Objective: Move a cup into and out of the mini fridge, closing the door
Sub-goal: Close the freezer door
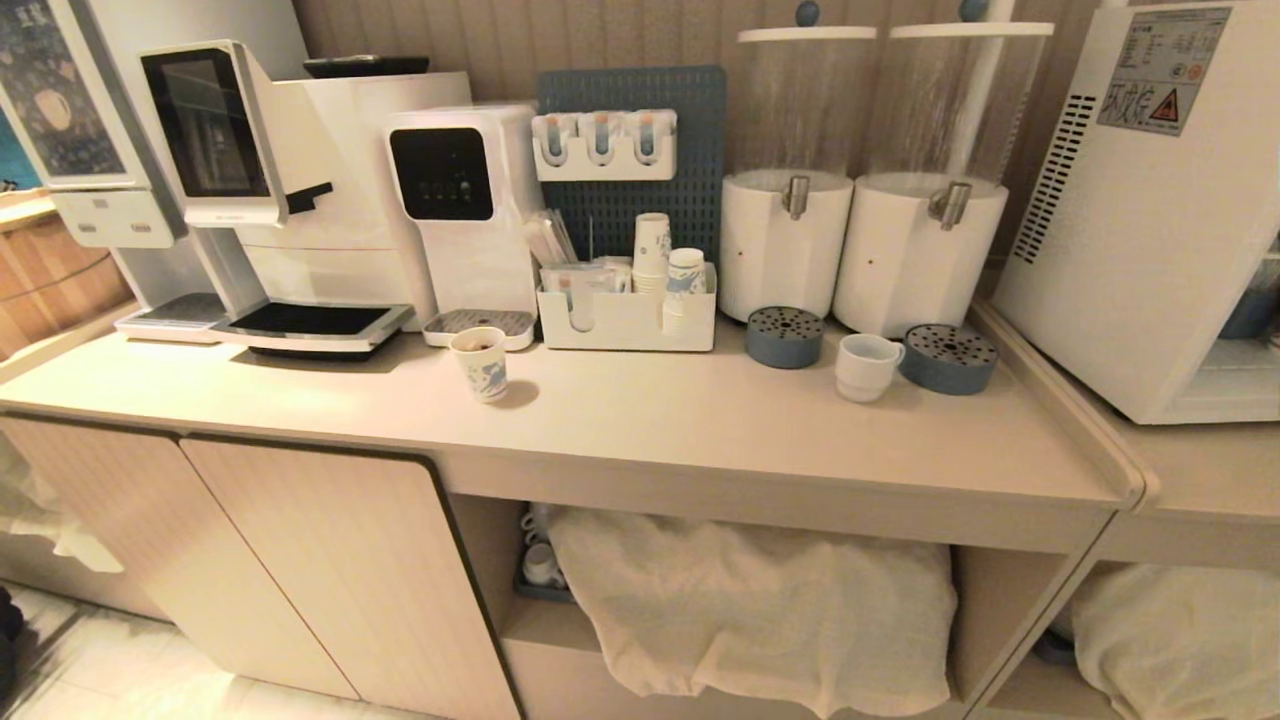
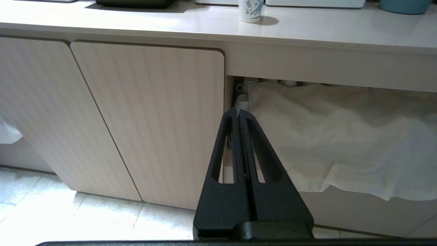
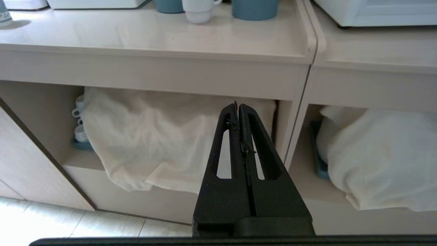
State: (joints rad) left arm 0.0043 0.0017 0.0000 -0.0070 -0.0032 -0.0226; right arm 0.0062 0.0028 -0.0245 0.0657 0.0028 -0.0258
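The cup (image 1: 866, 366), small, squat and white, stands on the counter between two blue drip trays, below the right drink dispenser; the right wrist view also shows the cup (image 3: 199, 10). The mini fridge (image 1: 1150, 220) sits on the adjoining counter at the far right, its vented side and warning sticker toward me. Only a sliver of its open-looking front shows at the picture's edge, and I cannot tell whether the door is shut. Neither arm appears in the head view. My left gripper (image 2: 238, 112) and right gripper (image 3: 238, 106) hang below counter height, both shut and empty.
A printed paper cup (image 1: 481, 363) stands mid-counter. Behind are a coffee machine (image 1: 260, 200), a water dispenser (image 1: 465, 215), an organiser (image 1: 628, 320) with stacked paper cups, and two drink dispensers (image 1: 785, 245). A raised lip (image 1: 1060, 400) divides the counters. White cloths (image 1: 760, 610) cover the shelves below.
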